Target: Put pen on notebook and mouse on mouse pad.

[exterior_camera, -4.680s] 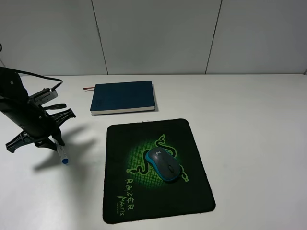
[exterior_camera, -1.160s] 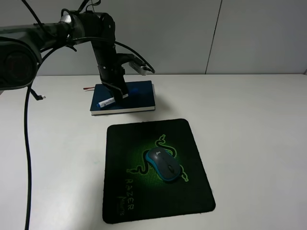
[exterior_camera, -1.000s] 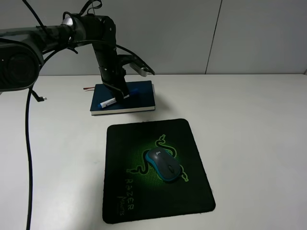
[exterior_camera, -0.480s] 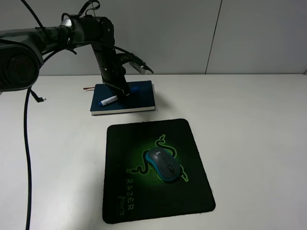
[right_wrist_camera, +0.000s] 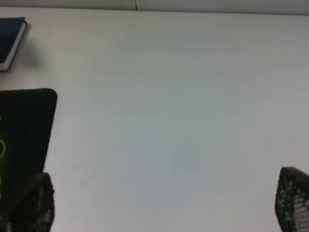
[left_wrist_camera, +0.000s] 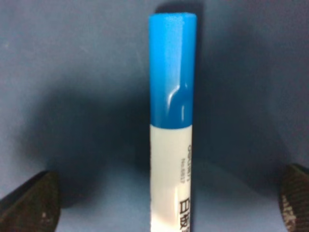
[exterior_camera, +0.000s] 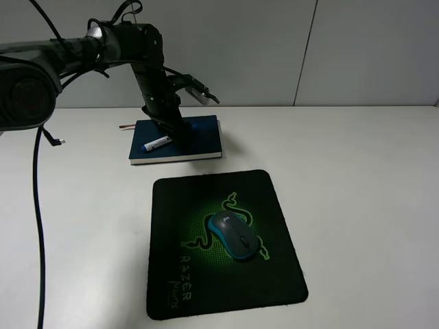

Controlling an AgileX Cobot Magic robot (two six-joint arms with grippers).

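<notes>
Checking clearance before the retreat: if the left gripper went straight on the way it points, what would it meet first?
Probably the pen, lying between the open fingers on the notebook; depth is unclear.

tool [right_wrist_camera: 164,203] fingertips wide apart | table [right_wrist_camera: 164,96] | mouse pad [right_wrist_camera: 24,140] corner | notebook [right_wrist_camera: 12,41] corner

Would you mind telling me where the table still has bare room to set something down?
The white table is bare right of the mouse pad and notebook, and also left of the pad. It is crowded at the notebook, where the pen lies under the open left gripper.
</notes>
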